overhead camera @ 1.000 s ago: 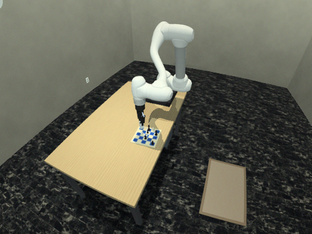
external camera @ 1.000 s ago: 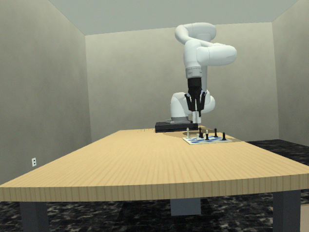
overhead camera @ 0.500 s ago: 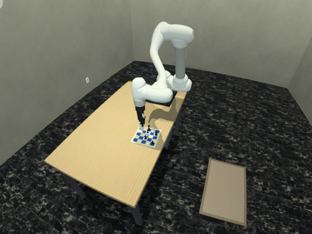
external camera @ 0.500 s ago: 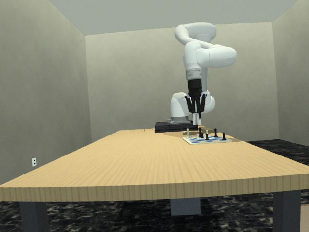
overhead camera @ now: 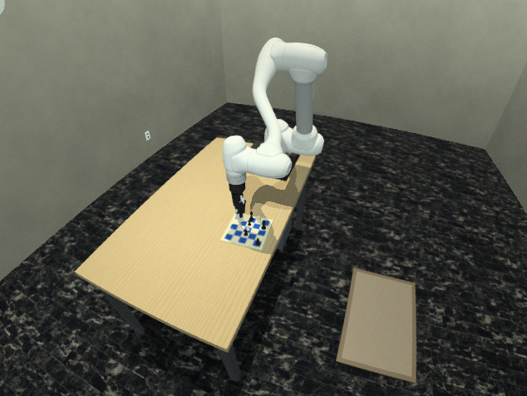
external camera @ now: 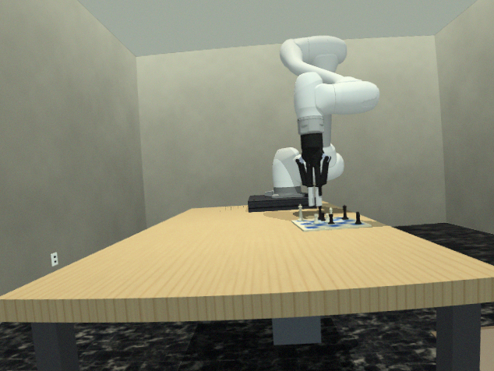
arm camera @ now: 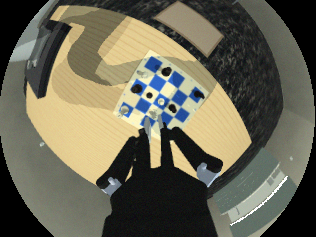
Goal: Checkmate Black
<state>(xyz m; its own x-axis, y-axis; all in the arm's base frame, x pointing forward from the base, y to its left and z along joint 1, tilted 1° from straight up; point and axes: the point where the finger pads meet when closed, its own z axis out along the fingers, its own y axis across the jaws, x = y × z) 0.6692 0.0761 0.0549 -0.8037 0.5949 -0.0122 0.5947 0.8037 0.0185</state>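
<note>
The chess board [overhead camera: 224, 239] [external camera: 305, 228] [arm camera: 116, 111] lies on the worktop [overhead camera: 169, 238] [external camera: 239, 255] [arm camera: 65, 131], near one long edge. I have the gripper [overhead camera: 239, 217] [external camera: 315, 196] [arm camera: 154, 121] pointing down, its fingers drawn near each other with a narrow gap between them; I see no piece in that gap. The fingertips hang above the pieces in the exterior view.

Nearest the fingertips in the wrist view stands a short pale piece [overhead camera: 238, 227] [external camera: 316, 218] [arm camera: 153, 114], upright on the board, and I judge it the likely one to be moved. Its type and the printed square names are too small for me to read, so I cannot confirm the mating move. Beside it stand a second pale piece [overhead camera: 248, 229] [arm camera: 161, 101] and a dark piece [overhead camera: 245, 233] [external camera: 330, 218] [arm camera: 172, 108].

Handling, as I judge it: the piece should be light, stiff and perhaps smooth, easily tipped by a sideways touch. It is best taken around the upper body, below any rounded head, with both pads level and light pressure. The slim gap may need widening before I descend, since a finger landing on the head could topple it; opening too far could knock its neighbours.

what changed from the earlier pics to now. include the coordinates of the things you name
The gripper [overhead camera: 239, 219] [external camera: 315, 205] [arm camera: 154, 121] has come down a little toward the chessboard [overhead camera: 224, 239] [external camera: 306, 229] [arm camera: 118, 113]. Nothing seems to have been taken hold of or let go: its fingers stand slightly apart. The board and visible pieces look unmoved.
</note>
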